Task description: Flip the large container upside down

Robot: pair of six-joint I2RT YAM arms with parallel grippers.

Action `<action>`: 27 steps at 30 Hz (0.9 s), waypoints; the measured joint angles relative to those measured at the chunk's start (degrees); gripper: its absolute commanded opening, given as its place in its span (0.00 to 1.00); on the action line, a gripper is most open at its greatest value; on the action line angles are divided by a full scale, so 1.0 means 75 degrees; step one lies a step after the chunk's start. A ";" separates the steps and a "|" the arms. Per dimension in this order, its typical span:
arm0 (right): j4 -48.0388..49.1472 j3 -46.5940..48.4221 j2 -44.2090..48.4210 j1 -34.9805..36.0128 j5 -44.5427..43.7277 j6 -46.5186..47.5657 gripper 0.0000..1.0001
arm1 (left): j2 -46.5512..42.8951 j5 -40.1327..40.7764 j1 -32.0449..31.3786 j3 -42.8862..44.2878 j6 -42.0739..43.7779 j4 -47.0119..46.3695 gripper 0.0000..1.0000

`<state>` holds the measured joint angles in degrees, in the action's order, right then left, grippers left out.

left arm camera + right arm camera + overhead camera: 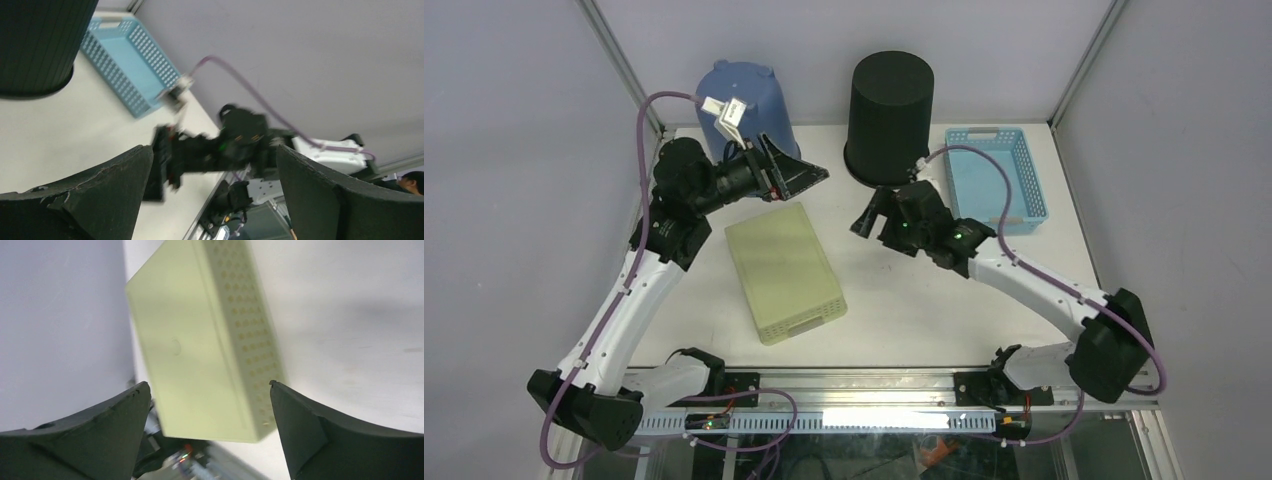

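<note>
- Top external view: the pale green crate [784,270] lies bottom-up near the middle of the table [904,310], its solid base facing up.
- Left gripper [809,176] hovers just beyond the crate's far edge, fingers apart, holding nothing.
- Right gripper [864,218] hangs off the crate's right side, fingers spread, empty.
- Behind the crate stand a blue bucket [746,105] and a black bin [889,115]; a blue basket [996,178] sits well to its right.
</note>
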<state>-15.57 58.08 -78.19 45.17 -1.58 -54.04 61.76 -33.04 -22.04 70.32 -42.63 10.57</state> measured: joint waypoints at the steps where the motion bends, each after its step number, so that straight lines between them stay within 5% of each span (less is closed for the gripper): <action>1: -0.0530 0.0067 0.0256 -0.0169 -0.0379 0.0329 0.97 | 0.0026 0.0026 0.0000 -0.0099 0.0102 0.0154 0.99; 6: -0.2436 0.0087 0.1017 -0.1297 -0.1737 0.1769 0.97 | 0.0350 0.0262 -0.0122 -0.0781 0.0606 0.0752 0.99; 13: -0.3069 0.0510 0.0845 -0.3640 -0.2224 0.3923 0.88 | 0.1778 0.1387 -0.1778 -0.1186 0.1358 0.1693 0.99; 24: -0.2672 0.3034 -0.2809 -0.4386 -0.1399 0.5814 0.62 | 0.3249 0.2582 -0.2556 -0.1300 0.2057 0.1836 0.99; 27: -0.2681 0.3194 -0.3421 -0.4444 -0.1198 0.5963 0.45 | 0.3523 0.2605 -0.2556 -0.1513 0.2113 0.1714 0.99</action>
<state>-35.68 82.04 -103.85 11.84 -10.57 -9.32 88.18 -13.50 -41.21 58.98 -26.79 23.42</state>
